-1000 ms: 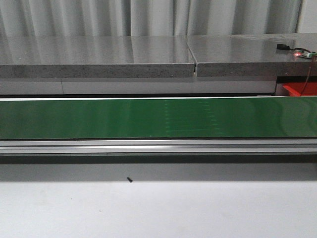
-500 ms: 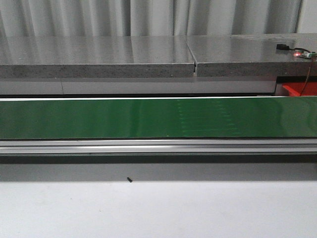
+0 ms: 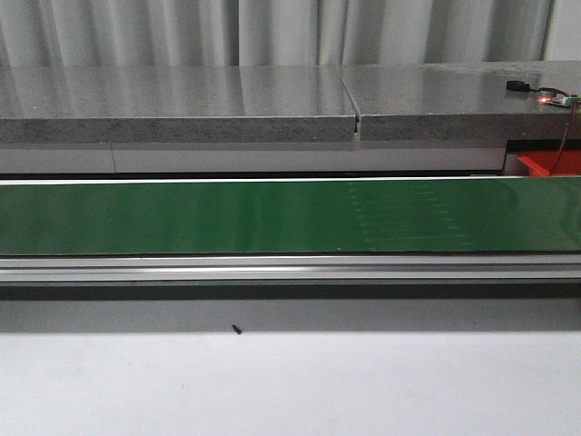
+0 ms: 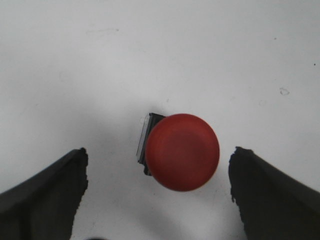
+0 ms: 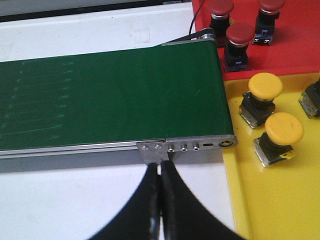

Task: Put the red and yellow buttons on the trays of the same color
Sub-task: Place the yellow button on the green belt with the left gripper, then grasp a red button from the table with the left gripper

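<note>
Your green conveyor belt point(image 3: 272, 216) runs bare. On the white surface point(image 4: 150, 50), the red button point(image 4: 182, 151) stands cap-up between your left gripper's point(image 4: 157, 192) spread jaws; the right gripper point(image 5: 161, 200) is pinched together, empty.

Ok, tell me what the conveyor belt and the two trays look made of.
Conveyor belt: green, smooth, likely rubber or PVC; it shows a soft sheen and faint imprinted marks. Red tray and yellow tray: probably moulded plastic, with uniform colour and a slightly glossy surface.
</note>
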{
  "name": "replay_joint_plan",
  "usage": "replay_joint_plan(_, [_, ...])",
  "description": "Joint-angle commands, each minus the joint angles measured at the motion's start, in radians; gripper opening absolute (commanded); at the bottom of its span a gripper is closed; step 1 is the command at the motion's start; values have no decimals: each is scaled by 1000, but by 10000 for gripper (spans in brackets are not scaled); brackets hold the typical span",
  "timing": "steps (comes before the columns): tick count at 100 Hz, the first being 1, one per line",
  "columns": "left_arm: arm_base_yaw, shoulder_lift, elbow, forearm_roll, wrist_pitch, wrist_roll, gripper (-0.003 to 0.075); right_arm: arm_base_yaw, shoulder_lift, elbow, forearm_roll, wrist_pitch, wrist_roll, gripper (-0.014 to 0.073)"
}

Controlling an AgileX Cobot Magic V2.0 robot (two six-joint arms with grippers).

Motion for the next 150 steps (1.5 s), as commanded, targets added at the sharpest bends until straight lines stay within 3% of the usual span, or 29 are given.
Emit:
replay_joint_plan(1, [-7,-37,-34,-25,-69,-4,566,1,0,-27,5,-56,-10,-67])
replay_joint_plan(34, [-45,7,-35,-52,-150,49,549,1,0,-27,5,-56,-10,-67])
replay_joint_plan(63, [-47,7,-35,-52,-173,49,261,1,0,-27,5,-56,-10,-67])
replay_joint_plan(77, [-47,7,-35,-50,-171,49,178,1,0,-27,5,-56,-10,-67])
replay_joint_plan(115, [-24,-98,-17,-48,-123,49,167,1,0,-27,5,-56,-10,-67])
replay_joint_plan(150, [5,-357,175,-48,-136,77,167,1,0,-27,5,-56,-10,-67])
